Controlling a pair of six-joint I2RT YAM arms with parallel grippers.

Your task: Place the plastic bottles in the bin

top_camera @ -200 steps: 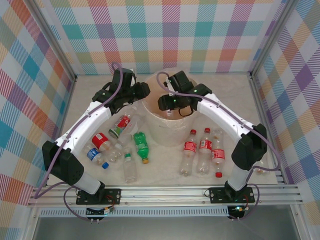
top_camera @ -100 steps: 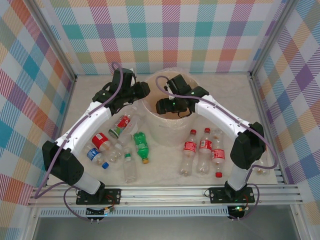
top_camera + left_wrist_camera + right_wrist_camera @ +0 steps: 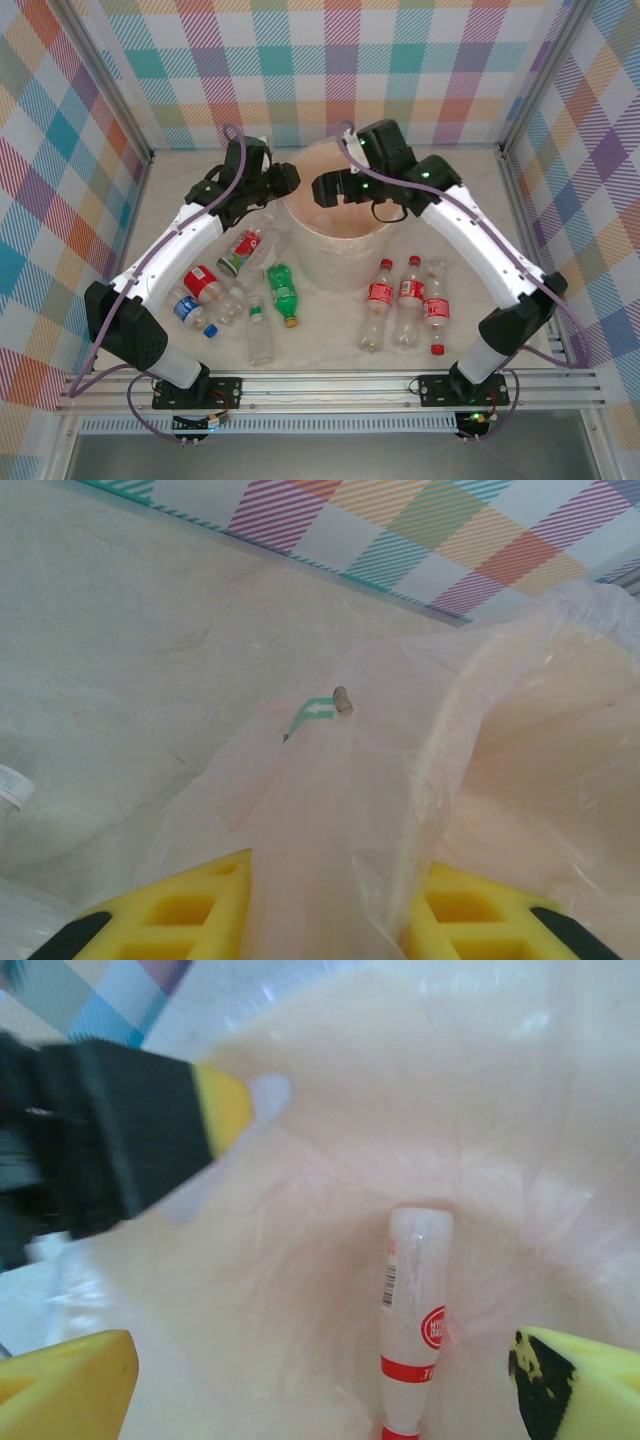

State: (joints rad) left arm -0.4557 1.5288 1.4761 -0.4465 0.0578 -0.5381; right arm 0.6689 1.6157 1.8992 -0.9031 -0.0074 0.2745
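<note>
The bin [image 3: 345, 262] stands mid-table, a wide peach-cream bucket with a clear liner [image 3: 380, 800]. At its left rim my left gripper [image 3: 283, 182] [image 3: 340, 925] is part open by a fold of that liner. My right gripper [image 3: 326, 188] [image 3: 320, 1390] hangs open over the bin's mouth with nothing between its yellow fingers. Below it one red-labelled plastic bottle [image 3: 415, 1320] lies on the bin's bottom [image 3: 300, 1250]. Several more bottles lie on the table: a left group with a red-labelled one [image 3: 245, 250] and a green one [image 3: 284, 293], and three side by side [image 3: 408, 300] on the right.
The left gripper's black, yellow-tipped finger [image 3: 215, 1110] juts in at the bin's rim in the right wrist view. Checked walls enclose the table on three sides, with metal frame posts [image 3: 520, 210] at the right. A blue-capped bottle [image 3: 190, 311] lies close to the left arm.
My right gripper has opened wide and lifted up and back over the bin, and the bottle now lies loose inside. The left gripper keeps still by the liner.
</note>
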